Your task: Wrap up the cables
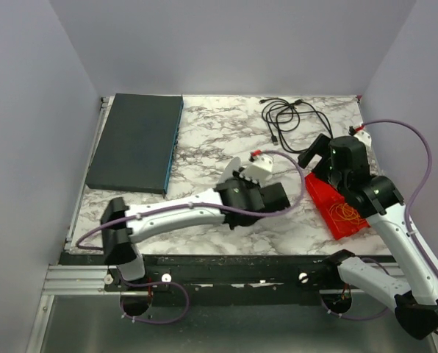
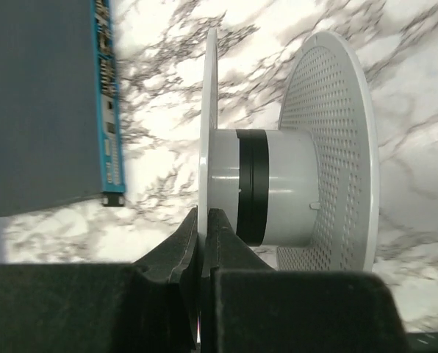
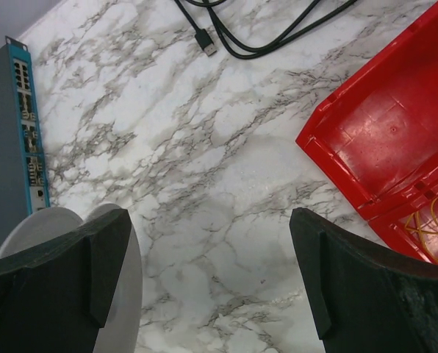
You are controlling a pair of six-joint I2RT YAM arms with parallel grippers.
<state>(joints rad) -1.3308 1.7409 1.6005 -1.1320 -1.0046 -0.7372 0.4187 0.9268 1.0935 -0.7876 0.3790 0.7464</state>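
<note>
The cables (image 1: 347, 215), long black cords with plugs, lay loosely coiled behind the red tray (image 1: 325, 198), at about 1 o'clock on the marble table (image 1: 204, 140) as seen from above. The tray's long axis ran from roughly 11 to 5 o'clock. Some fine yellow-orange loops were bunched at its 5 o'clock end, with no clear long axis of their own. The right gripper (image 3: 210, 235) hung over bare marble with its fingers spread wide and nothing between them. In its wrist view the strands showed only at the frame's 4 o'clock edge, outside the right-hand finger, so they lay off to that side rather than under the opening. The left gripper (image 2: 204, 228) was pinched tight on the thin rim of one flange of a white spool (image 2: 278, 184), whose hub ran 9 to 3 o'clock in that wrist view. From above, the spool was mid-table, at about 9 o'clock from the tray. The right arm looked clearly the nearer to the cables, and picking them up would probably mean swinging toward 11 or 12 o'clock until the cords lay between its fingers. The cables and the grey box (image 1: 134, 143) at 10 o'clock lay well apart from the tray.
</note>
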